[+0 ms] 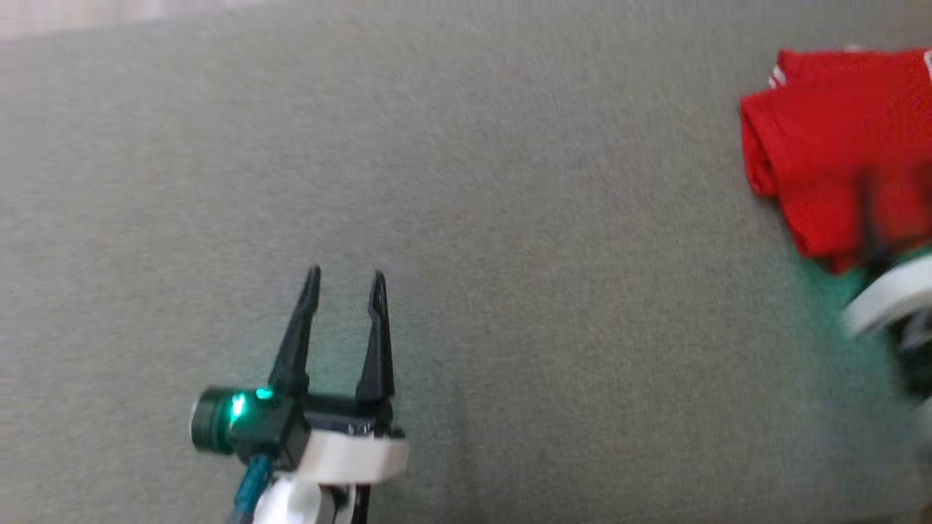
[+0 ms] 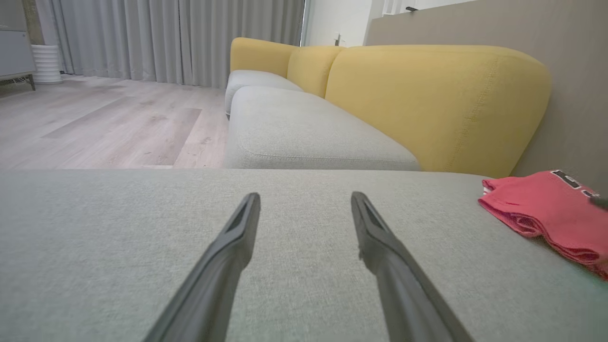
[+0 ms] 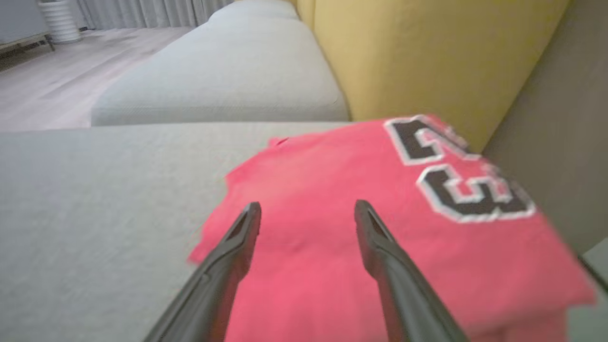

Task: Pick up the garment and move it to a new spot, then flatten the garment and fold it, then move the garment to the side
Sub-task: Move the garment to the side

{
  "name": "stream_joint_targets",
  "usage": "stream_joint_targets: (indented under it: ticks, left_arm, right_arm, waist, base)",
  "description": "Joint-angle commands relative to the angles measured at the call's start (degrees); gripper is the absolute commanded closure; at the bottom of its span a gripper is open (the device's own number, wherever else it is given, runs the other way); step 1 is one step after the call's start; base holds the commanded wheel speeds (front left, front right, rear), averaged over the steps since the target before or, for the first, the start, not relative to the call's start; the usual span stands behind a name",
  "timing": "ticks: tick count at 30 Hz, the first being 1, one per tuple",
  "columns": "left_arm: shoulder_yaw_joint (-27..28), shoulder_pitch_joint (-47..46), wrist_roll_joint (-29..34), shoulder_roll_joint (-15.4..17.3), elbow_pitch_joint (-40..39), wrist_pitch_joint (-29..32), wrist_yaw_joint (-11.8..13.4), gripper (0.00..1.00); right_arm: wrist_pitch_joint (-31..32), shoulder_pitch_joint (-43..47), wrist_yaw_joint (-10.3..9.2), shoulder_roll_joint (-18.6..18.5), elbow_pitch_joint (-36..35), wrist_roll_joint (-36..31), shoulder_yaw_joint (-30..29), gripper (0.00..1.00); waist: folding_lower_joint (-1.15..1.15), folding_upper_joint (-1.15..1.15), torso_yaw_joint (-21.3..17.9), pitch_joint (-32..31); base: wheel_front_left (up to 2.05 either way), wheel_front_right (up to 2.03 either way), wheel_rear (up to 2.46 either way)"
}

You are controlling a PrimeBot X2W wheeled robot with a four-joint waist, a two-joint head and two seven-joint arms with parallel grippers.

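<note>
The red garment [image 1: 837, 138] lay folded on the grey sofa seat [image 1: 510, 218], far over on the right side. It had black and white numbers [image 3: 456, 175] on it. The right gripper [image 3: 308, 209] was over the near part of the garment. Its jaws stood wide apart with nothing between them, and I could not tell if the tips touched the cloth. In the head view that arm was a blur at the right edge, by the near corner of the garment. The left gripper [image 1: 346, 280] was well apart from the garment, on the left and near side of the seat. Its jaws were wide too and held nothing; bare grey cloth showed between them. A small green light [image 1: 240, 404] glowed on its wrist. Past the seat, the wrist views showed yellow back cushions [image 2: 427, 104], a pale wood floor [image 2: 104, 128] and grey curtains [image 2: 166, 38].
</note>
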Motion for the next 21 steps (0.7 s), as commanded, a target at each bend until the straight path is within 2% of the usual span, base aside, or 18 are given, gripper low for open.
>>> stream_joint_targets:
  ticks: [1, 4, 5, 7, 12, 17, 21]
  left_arm:
    - [1.5, 1.6, -0.5, -0.3, -1.5, -0.5, -0.6, 0.0]
    - [2.1, 3.6, -1.2, -0.3, -0.2, -0.5, -0.8, 0.0]
    - [2.6, 4.8, -1.3, -0.3, 0.3, -0.5, -0.6, 0.0]
    - [3.1, 6.2, -1.7, -0.3, 0.2, -0.5, -1.2, 0.0]
    - [5.3, 10.2, -0.7, -0.3, -1.1, -0.5, -2.5, 0.0]
    - [8.1, 14.1, 0.5, -0.3, -2.6, -0.5, -2.6, 0.0]
    - [10.1, 16.5, 0.9, -0.3, -2.8, -0.5, -2.2, 0.0]
  right_arm:
    - [-1.0, 3.9, -0.04, 1.8, -1.9, -0.8, 1.7, 0.0]
    - [-2.0, 8.3, -0.04, 7.5, -3.2, -1.0, 4.3, 0.0]
    - [-2.5, 11.3, -0.04, 10.6, -4.0, -0.9, 5.9, 0.0]
    - [-2.8, 14.1, -0.04, 13.6, -5.7, -0.7, 6.7, 0.0]
    - [-2.8, 22.5, -0.04, 19.8, -18.1, -5.2, 1.8, 0.0]
    - [-2.9, 31.0, -0.04, 23.0, -29.6, -13.4, 0.1, 0.0]
    - [-2.9, 34.9, -0.04, 23.9, -31.8, -16.4, 1.0, 0.0]
  waist:
    - [0.01, 0.0, 3.3, -4.8]
    - [0.01, 0.0, 4.9, -8.0]
    - [0.01, 0.0, 6.0, -10.1]
    - [0.01, 0.0, 6.8, -12.1]
    - [0.01, 0.0, 7.6, -16.3]
    - [0.01, 0.0, 7.1, -18.4]
    - [0.01, 0.0, 6.6, -19.5]
  base:
    - [0.0, 0.0, 0.0]
    - [0.0, 0.0, 0.0]
    - [0.0, 0.0, 0.0]
    - [0.0, 0.0, 0.0]
    - [0.0, 0.0, 0.0]
    - [0.0, 0.0, 0.0]
    - [0.0, 0.0, 0.0]
